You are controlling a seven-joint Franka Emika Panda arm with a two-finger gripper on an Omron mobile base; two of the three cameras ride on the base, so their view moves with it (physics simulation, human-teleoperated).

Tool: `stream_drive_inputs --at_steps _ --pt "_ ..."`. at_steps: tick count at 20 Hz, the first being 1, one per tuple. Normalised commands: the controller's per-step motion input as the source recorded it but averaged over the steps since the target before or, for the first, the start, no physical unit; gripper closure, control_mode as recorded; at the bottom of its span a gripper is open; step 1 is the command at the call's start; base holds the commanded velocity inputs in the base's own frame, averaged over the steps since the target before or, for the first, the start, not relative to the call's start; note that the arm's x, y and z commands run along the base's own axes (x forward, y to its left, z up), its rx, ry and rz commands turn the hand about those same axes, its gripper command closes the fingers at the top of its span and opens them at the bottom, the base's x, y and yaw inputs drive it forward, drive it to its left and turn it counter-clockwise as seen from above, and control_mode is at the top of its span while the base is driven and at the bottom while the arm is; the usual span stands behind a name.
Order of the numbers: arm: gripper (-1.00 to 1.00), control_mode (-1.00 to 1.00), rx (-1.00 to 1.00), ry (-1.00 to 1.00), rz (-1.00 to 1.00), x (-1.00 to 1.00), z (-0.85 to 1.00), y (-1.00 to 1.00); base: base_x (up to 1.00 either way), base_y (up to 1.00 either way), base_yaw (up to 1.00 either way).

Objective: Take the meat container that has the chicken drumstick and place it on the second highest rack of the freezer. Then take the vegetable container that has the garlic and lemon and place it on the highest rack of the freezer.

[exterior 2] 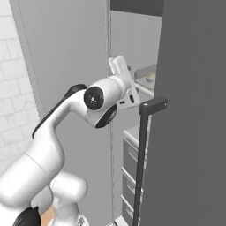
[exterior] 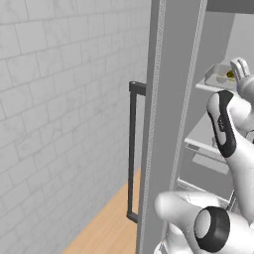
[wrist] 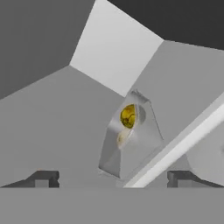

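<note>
Sitting on highest rack (exterior: 211,88) of freezer (exterior: 168,124), vegetable container (wrist: 127,140) with lemon (wrist: 127,116) and garlic (wrist: 122,138) is lying at 12 o'clock from gripper (wrist: 113,178), jaws spread apart, gripping nothing.

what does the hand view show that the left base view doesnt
Hand view alone: the two dark fingers standing wide apart with nothing between them, and the pale garlic just below the lemon inside the clear container.

Left base view alone: the tiled wall, the wooden floor, the freezer door edge with its dark bar handle, and the lower shelf under the highest rack.

Both: the container with the yellow lemon resting on a pale shelf inside the grey compartment.
</note>
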Motion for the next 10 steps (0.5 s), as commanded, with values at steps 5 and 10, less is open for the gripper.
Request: stream_drive_inputs --at_steps 5,10 --pt "-1.0 -1.0 -0.05 0.16 0.0 -1.0 0.58 0.23 0.0 0.0 0.0" --pt "-1.0 -1.0 -0.03 0.23 0.0 -0.99 0.5 0.17 0.0 0.0 0.0"
